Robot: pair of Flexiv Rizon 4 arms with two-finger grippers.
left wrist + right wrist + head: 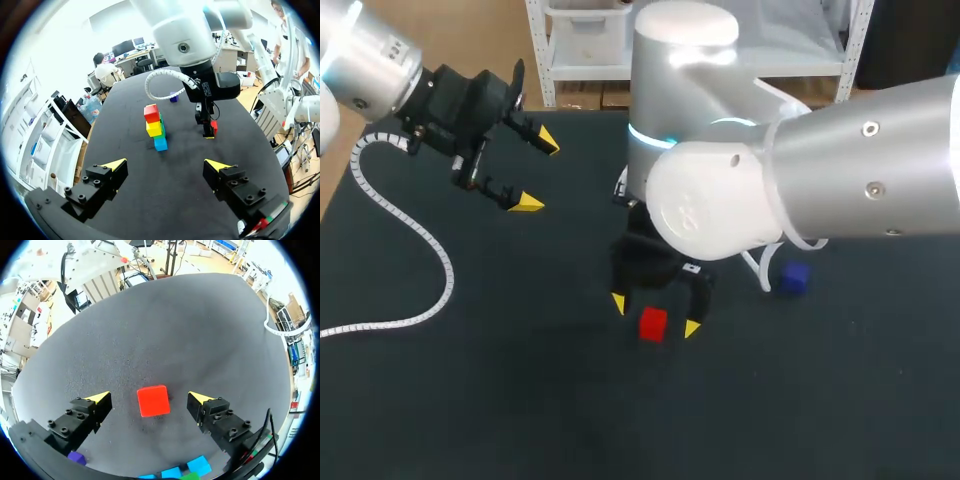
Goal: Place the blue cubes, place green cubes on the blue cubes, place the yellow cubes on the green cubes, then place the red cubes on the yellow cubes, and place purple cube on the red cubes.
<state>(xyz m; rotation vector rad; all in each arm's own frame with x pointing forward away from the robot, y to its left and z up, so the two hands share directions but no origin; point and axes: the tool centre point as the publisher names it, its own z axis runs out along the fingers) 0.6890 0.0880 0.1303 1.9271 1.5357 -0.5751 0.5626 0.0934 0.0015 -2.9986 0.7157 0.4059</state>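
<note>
A loose red cube (653,325) (153,401) lies on the black table (520,400). My right gripper (655,315) (150,399) stands open over it, one yellow tip on each side and neither touching it. A stack (156,128) with a red cube on top, yellow and green below and blue at the base stands ahead of my left gripper (167,164); in the head view the right arm hides it. My left gripper (537,172) hangs open and empty above the table's far left. A purple cube (794,278) (173,98) (76,457) lies alone to the right.
A white coiled cable (420,250) from my left arm trails across the table's left side. My right arm's bulky elbow (720,190) hangs over the middle of the table.
</note>
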